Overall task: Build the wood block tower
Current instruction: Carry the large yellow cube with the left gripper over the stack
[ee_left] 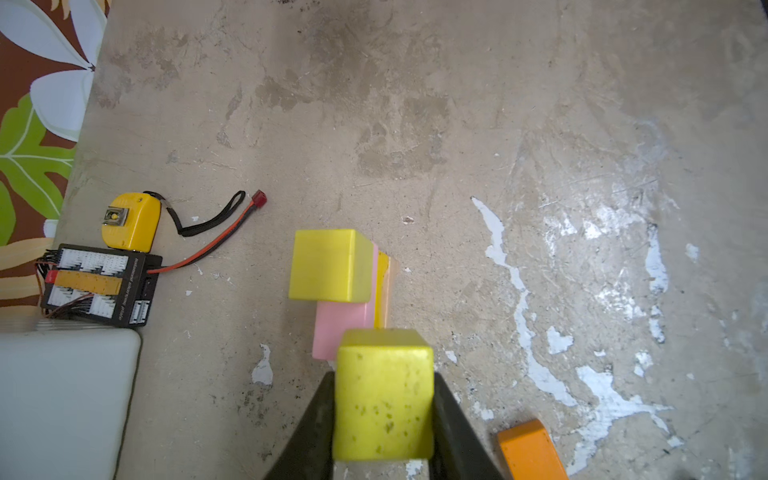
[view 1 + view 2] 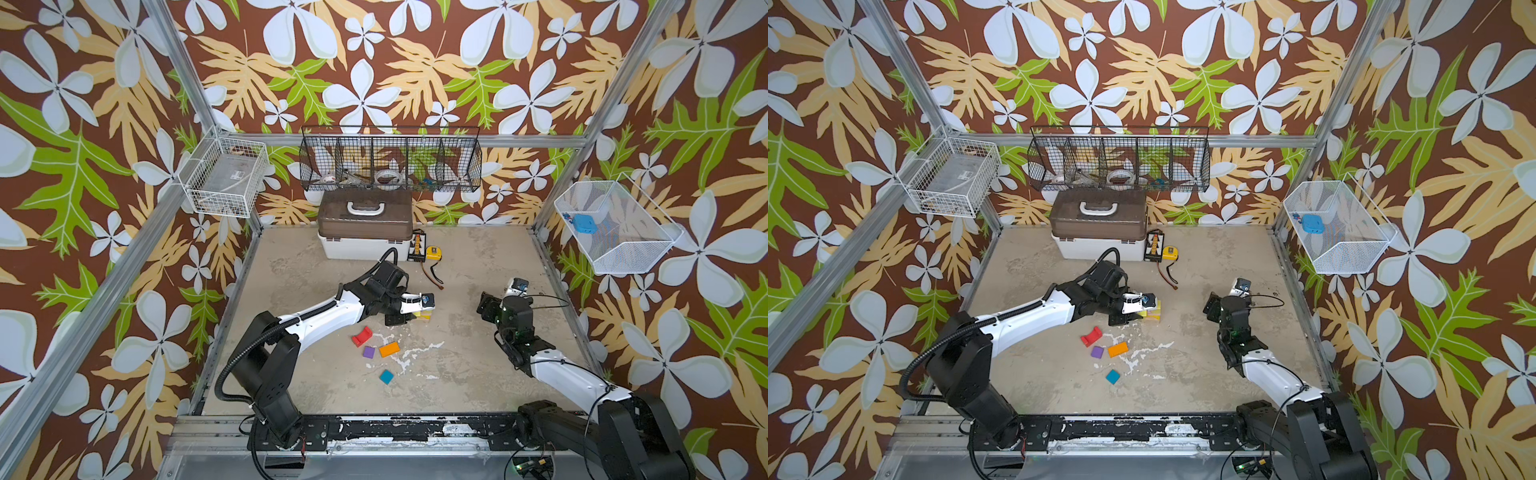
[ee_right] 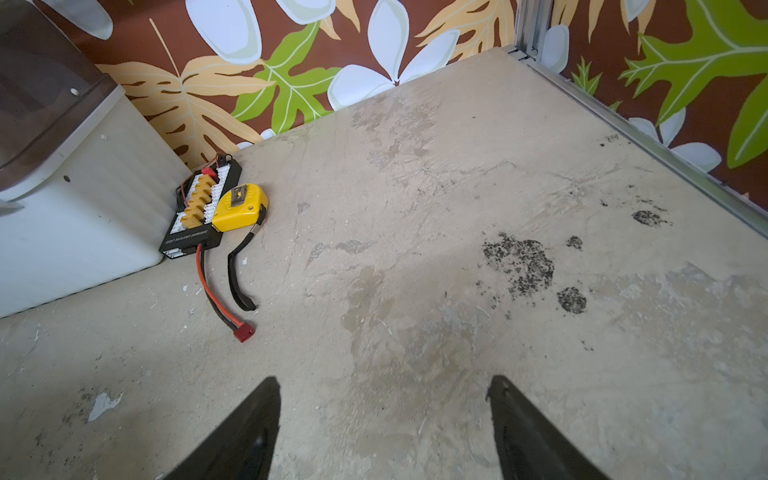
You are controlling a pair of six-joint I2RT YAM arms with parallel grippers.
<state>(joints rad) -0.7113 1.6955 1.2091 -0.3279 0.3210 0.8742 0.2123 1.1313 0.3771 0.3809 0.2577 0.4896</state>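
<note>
walls (image 2: 374, 62) are patterned in brown with white flowers, tan and green leaves | tabletop (image 2: 457, 266) is mottled beige, flecked white | red arch (image 2: 362, 336), purple block (image 2: 368, 352), orange block (image 2: 389, 349), teal block (image 2: 386, 376) are seen at lower centre | yellow block (image 1: 382, 399) is speckled darker

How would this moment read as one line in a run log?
left gripper: shut on yellow block | right gripper: open, empty | tower: low, unfinished

Scuffed table (image 2: 457, 257) carries 4 loose blocks (image 2: 389, 349), box (image 2: 361, 249), tape measure (image 2: 434, 252).
</note>
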